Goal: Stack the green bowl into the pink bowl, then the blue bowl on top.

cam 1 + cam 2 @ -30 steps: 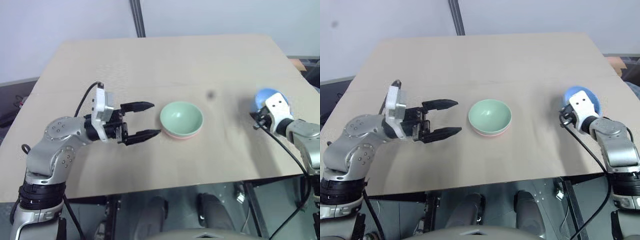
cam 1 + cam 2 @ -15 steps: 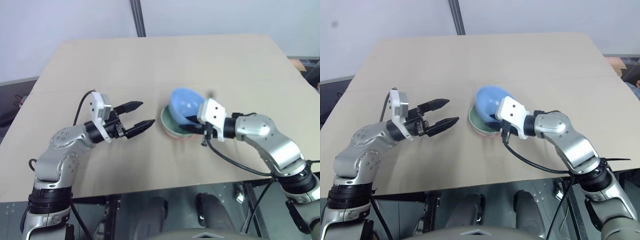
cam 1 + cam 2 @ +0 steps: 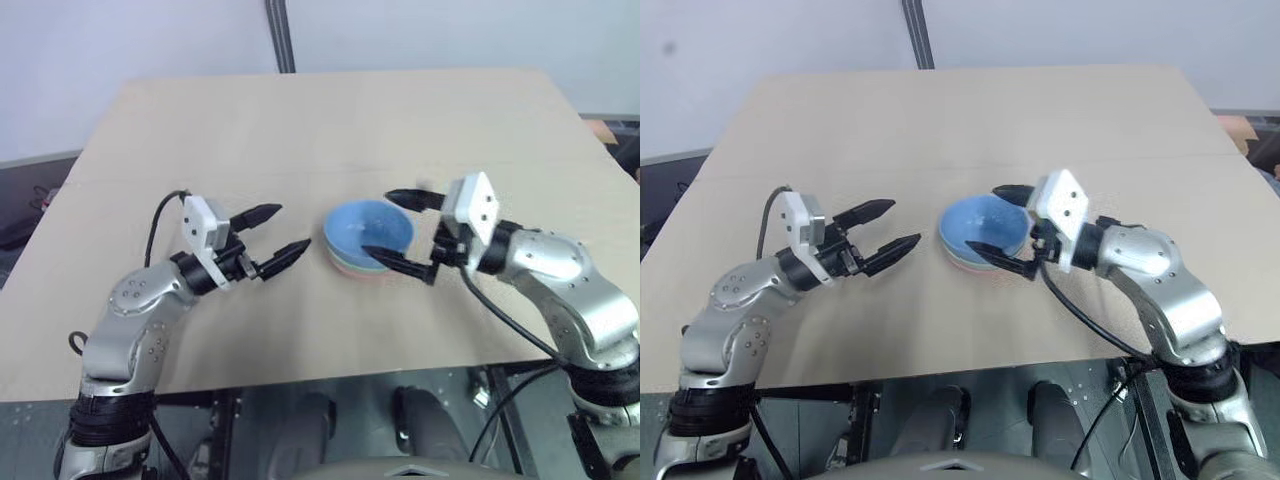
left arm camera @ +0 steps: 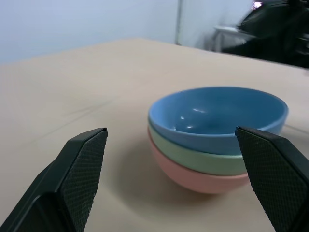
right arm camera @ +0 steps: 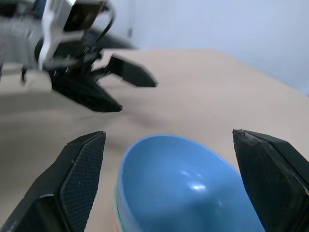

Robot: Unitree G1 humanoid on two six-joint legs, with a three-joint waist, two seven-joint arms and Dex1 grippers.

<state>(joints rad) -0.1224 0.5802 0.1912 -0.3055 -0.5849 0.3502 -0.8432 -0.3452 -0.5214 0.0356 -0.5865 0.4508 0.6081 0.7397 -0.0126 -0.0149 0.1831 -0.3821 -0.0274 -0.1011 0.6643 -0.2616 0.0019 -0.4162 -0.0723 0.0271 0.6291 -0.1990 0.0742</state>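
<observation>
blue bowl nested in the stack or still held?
Nested and released. The blue bowl sits level in the green bowl, over the pink bowl; the right gripper is open above it.

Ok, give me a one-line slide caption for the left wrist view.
Blue bowl nested in the green bowl and pink bowl on the table, framed by the open left gripper.

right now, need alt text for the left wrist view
Three bowls stacked on a tan table: blue bowl on top, green bowl in the middle, pink bowl underneath, framed by the open left gripper.
</observation>
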